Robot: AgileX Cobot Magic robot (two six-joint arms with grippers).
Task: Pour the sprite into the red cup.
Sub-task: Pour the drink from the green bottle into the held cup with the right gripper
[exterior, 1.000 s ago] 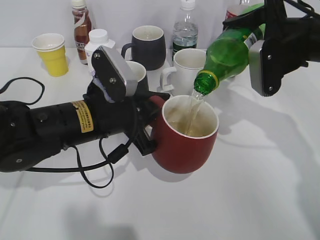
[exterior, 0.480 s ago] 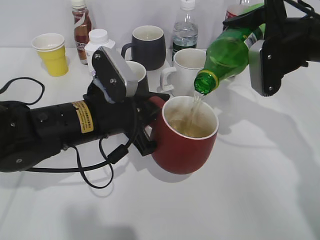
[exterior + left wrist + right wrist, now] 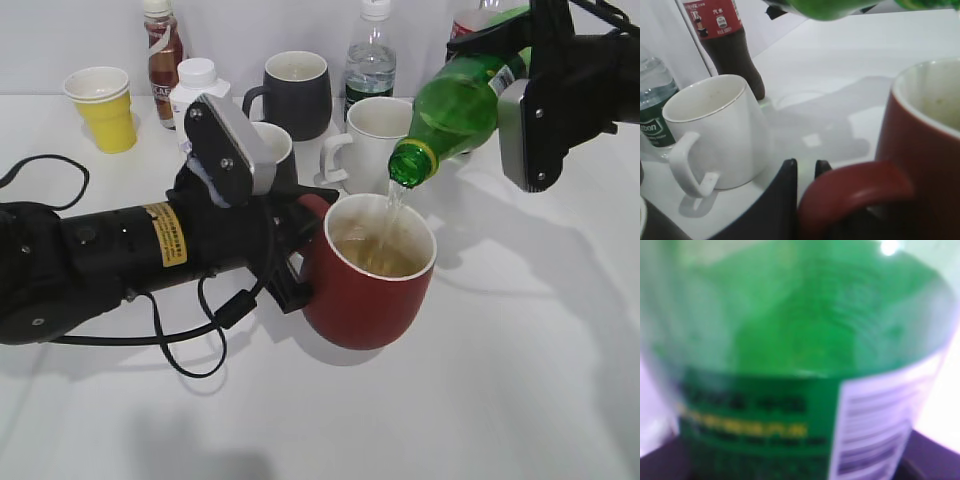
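The sprite (image 3: 455,108) is tilted with its open neck down and to the left, above the red cup (image 3: 368,285). A thin stream falls from it into the cup, which holds pale liquid. My right gripper (image 3: 528,75) is shut on the sprite's body, and the green bottle and its label (image 3: 790,365) fill the right wrist view. My left gripper (image 3: 300,255) is shut on the red cup's handle (image 3: 855,192), with its black fingers (image 3: 805,172) beside the handle. The cup is held in the air above the white table.
Behind the cup stand a white mug (image 3: 375,135), a black mug (image 3: 295,92), a water bottle (image 3: 371,60), a cola bottle (image 3: 727,40), a brown bottle (image 3: 163,55), a white jar (image 3: 197,85) and a yellow paper cup (image 3: 103,108). A black cable (image 3: 200,345) loops under the left arm.
The stream keeps running into the red cup and the liquid inside stands a little higher. The bottle and both arms have barely moved.
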